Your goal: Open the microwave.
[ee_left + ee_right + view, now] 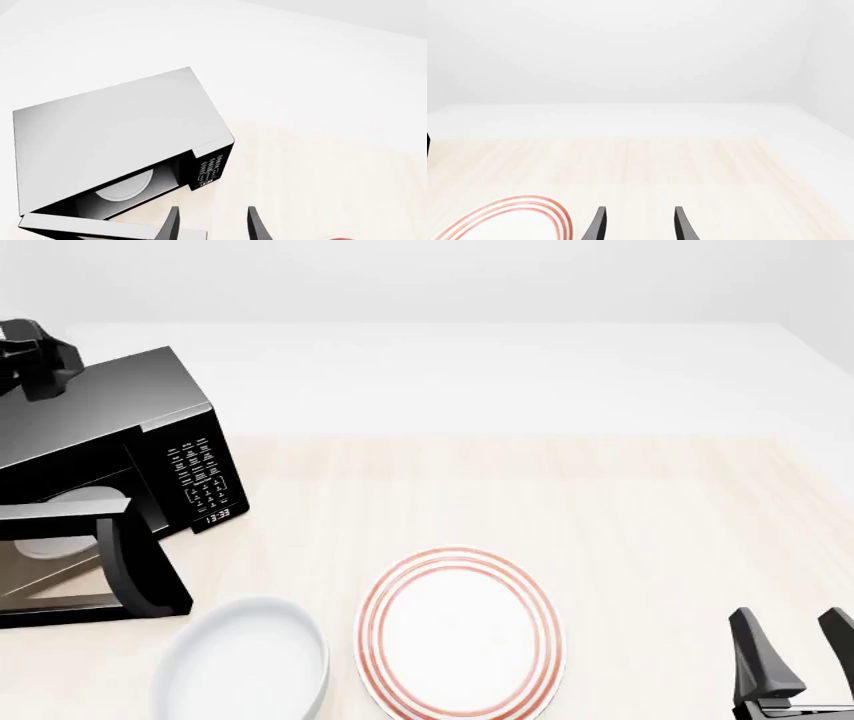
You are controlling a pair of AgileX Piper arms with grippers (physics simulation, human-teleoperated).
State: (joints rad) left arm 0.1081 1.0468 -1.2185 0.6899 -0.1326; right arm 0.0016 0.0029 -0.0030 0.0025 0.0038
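With the microwave (114,455) at the table's far left, its door (127,570) already swung wide, we should draw our left gripper (212,225), spread and empty, clear without knocking it, while the right gripper (797,655) rests spread.

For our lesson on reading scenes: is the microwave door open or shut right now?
Open. The microwave has its door swung out from the front, and the white turntable shows directly inside the cavity.
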